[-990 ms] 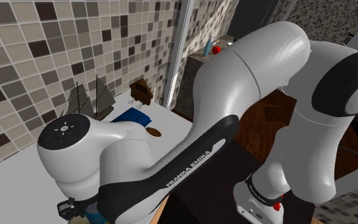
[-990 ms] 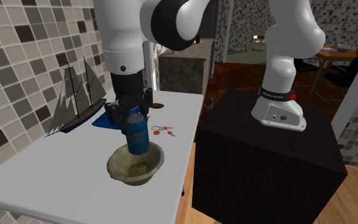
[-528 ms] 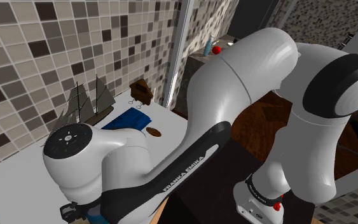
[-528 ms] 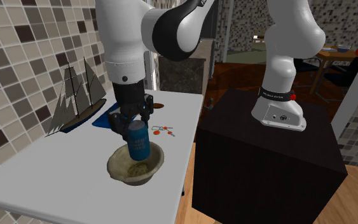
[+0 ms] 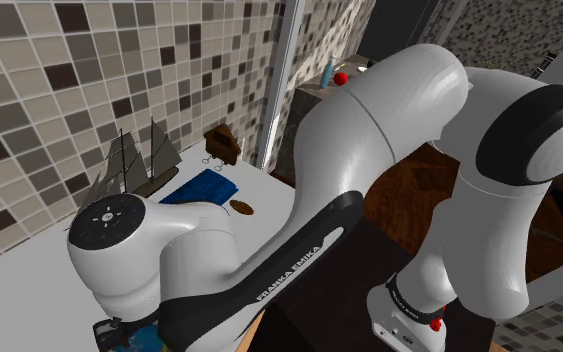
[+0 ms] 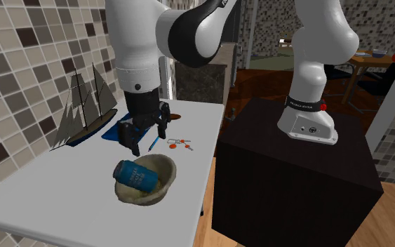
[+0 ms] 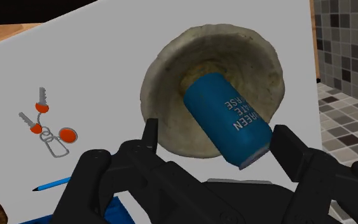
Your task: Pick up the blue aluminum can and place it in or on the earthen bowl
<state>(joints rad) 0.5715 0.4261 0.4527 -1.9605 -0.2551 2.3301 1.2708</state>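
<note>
The can (image 6: 136, 175) lies on its side in the bowl (image 6: 159, 193), low and left of the middle in the second exterior view. It looks too long to lie flat, so one end rests over the rim. The gripper (image 6: 144, 138) hangs just above it, wide open, holding nothing.

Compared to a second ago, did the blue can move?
Yes. The blue can left the open gripper, sank down into the tan bowl and tipped over onto its side, toward the model ship.
</note>
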